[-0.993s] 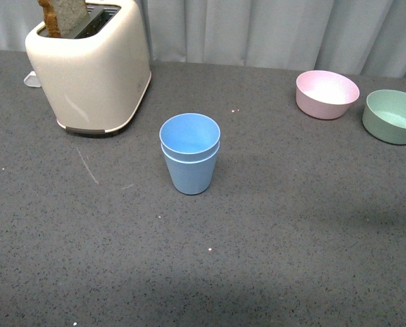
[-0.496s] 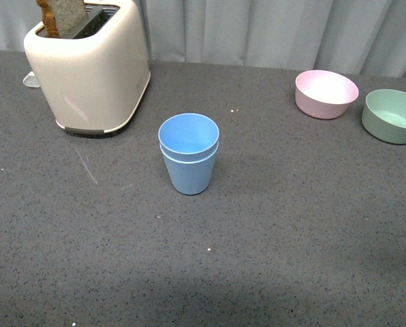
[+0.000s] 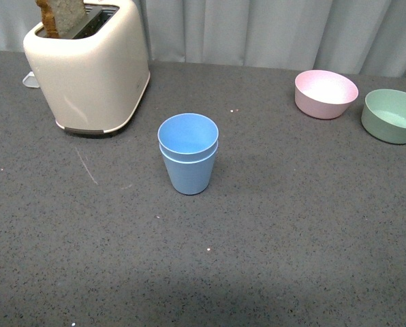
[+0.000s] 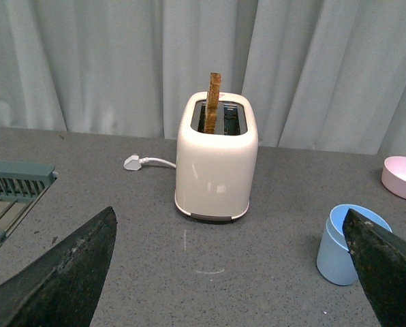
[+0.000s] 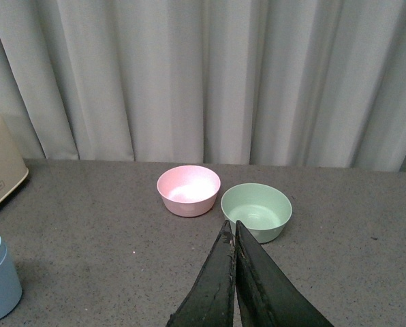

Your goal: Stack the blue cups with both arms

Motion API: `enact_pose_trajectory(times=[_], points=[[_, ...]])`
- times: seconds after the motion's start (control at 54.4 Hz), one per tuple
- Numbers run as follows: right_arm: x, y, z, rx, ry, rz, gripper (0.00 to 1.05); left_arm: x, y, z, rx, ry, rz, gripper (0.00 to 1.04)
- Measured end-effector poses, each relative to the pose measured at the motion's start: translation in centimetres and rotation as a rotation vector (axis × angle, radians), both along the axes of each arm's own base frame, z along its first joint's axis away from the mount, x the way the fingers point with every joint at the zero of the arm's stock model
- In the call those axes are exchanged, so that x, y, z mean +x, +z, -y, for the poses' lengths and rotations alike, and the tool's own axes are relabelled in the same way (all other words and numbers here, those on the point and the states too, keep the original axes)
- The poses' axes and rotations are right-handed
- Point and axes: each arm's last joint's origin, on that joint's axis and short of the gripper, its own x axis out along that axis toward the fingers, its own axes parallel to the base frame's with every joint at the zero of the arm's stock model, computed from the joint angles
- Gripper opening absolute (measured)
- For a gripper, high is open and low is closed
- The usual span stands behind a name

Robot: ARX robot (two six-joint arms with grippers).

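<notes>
Nothing moved, blue cups (image 3: 188,154) nested upright, arms clear

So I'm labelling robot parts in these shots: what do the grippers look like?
Only the wrist views show them. The left gripper has two broad, matte black jaws tapering to blunt points, their surface rough and speckled. The right gripper has the same black, wedge-shaped jaws. No cables, markings or arm links are visible.

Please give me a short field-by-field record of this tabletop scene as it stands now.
blue cups: nested one inside the other, upright, mid-table
left gripper: open, empty
right gripper: shut, empty
toaster: far left, bread in one slot
pink bowl: far right, beside green bowl
stacking: appears done
</notes>
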Motion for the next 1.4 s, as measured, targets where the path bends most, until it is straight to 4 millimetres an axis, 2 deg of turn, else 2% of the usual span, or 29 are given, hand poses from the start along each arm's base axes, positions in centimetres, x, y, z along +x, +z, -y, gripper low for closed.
enact_pose_trajectory(times=[1.287,1.397], points=[[-4.0,0.1,0.0,0.000,0.003,0.011,0.01,0.0,0.0,0.0,0.000,0.000,0.000,0.98],[-4.0,0.1,0.0,-0.001,0.003,0.011,0.17,0.0,0.0,0.0,0.000,0.000,0.000,0.98]])
